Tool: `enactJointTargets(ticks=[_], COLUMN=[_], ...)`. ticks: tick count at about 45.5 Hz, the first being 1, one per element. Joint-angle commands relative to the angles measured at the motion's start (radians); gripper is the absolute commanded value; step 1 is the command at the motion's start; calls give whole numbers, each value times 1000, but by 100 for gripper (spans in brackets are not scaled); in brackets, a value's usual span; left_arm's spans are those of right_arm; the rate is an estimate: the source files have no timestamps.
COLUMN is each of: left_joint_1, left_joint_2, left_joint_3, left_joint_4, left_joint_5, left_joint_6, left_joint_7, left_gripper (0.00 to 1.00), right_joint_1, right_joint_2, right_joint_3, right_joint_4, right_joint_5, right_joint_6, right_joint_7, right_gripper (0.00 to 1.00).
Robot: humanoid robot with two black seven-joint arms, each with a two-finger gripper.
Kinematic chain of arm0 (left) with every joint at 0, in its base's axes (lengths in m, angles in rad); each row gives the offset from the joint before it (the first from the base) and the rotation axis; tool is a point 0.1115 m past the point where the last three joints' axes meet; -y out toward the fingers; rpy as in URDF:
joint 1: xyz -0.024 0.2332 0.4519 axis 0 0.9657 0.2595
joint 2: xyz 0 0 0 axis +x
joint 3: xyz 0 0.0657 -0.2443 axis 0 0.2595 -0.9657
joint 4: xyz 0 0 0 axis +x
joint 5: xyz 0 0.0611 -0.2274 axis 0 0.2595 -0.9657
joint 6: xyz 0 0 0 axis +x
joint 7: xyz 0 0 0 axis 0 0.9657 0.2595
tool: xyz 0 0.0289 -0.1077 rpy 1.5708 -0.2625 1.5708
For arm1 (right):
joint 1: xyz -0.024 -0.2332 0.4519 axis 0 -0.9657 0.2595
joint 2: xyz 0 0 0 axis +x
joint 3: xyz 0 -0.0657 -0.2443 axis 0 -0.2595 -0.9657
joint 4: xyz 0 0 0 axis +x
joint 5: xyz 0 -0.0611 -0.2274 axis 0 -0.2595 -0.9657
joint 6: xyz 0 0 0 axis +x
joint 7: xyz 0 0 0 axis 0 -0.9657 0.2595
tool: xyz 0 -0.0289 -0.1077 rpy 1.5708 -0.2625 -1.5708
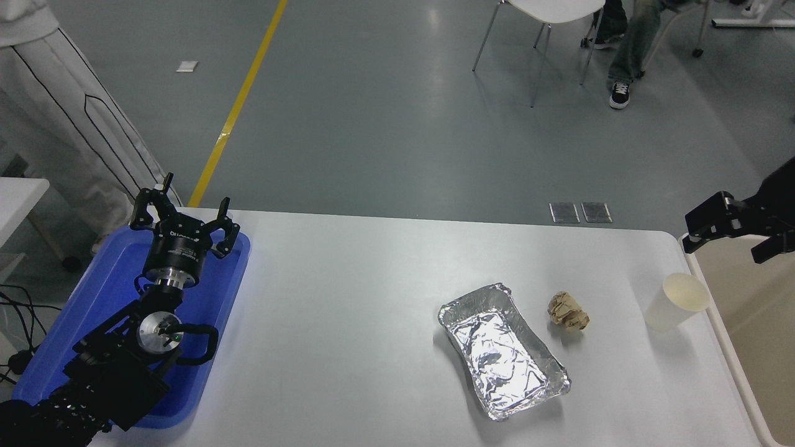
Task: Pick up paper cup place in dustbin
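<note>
The off-white paper cup (676,302) stands on the white table near its right edge, rim tilted toward the camera. Right beside it, off the table's right side, is the beige dustbin (733,360), cut off by the picture's edge. My right gripper (726,242) hangs open in the air over the dustbin's far left corner, above and a little right of the cup, holding nothing. My left gripper (183,217) is parked open over the blue tray at the lower left.
A crinkled silver foil tray (502,350) lies mid-right on the table, with a crumpled tan paper ball (567,312) between it and the cup. A blue plastic tray (81,310) sits at the left edge. A person stands at top left; a chair and seated legs at top right.
</note>
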Motion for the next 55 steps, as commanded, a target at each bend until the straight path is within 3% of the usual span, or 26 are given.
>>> enactJointTargets(ticks=[1,37,45,55], left_joint_1=[0,0,0,0], left_joint_2=[0,0,0,0], left_joint_3=[0,-1,-1,-1], left_joint_4=[0,0,0,0], left_joint_5=[0,0,0,0], left_joint_6=[0,0,0,0], left_joint_7=[0,-1,-1,-1], left_gripper=[100,100,100,100], right_joint_1=[-156,-717,-780,-829], right_joint_2=[-24,-12,5,10], right_joint_3=[6,288,334,396], right_joint_4=[-85,-571,-584,-587], right_joint_5=[71,70,70,70], right_joint_6=[-188,-257,-375,-464], right_joint_7=[0,-1,-18,-78], right_gripper=[99,100,100,100])
